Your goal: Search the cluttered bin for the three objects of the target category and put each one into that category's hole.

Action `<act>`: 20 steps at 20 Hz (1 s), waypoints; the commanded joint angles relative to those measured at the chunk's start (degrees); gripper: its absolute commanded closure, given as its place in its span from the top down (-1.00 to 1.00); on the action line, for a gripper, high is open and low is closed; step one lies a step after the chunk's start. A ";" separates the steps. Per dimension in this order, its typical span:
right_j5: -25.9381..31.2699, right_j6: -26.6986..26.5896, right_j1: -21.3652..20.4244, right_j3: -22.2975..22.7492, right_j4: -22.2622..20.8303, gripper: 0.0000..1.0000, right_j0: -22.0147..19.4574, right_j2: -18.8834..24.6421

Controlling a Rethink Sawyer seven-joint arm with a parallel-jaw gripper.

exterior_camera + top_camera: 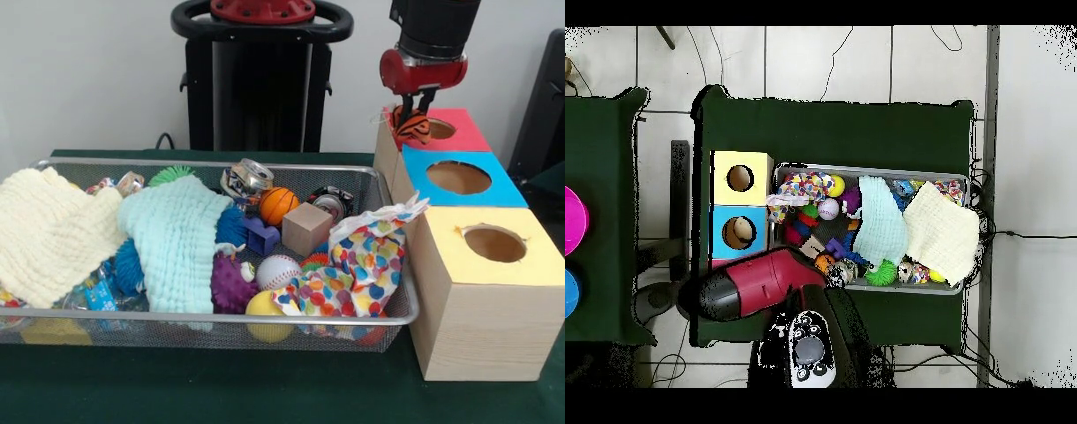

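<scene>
My gripper [413, 117] hangs over the far left edge of the red-topped box [465, 134], just beside its round hole [440, 129]. It is shut on a small orange and black striped toy [412, 130], held just above the box top. The wire mesh bin [221, 315] lies to the left, full of clutter: a yellow cloth [48, 231], a mint cloth [181, 243], a polka-dot cloth [357, 265], an orange ball [278, 205], a baseball [278, 270] and a wooden cube [306, 228]. In the overhead view my arm [755, 285] covers the red box, and the bin [865, 168] lies to its right.
The blue-topped box [503, 190] and the yellow-topped box [477, 305] stand in a row in front of the red one, each with a round hole. A crushed can [245, 181], a purple spiky ball [231, 284] and a yellow ball [267, 316] also lie in the bin.
</scene>
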 commanded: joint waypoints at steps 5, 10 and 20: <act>2.65 9.02 4.10 2.19 4.73 -1.00 -1.08 0.57; 1.45 8.86 5.59 2.49 5.57 -1.00 -0.99 0.96; 0.58 7.82 5.07 5.24 8.35 -1.00 -2.32 2.55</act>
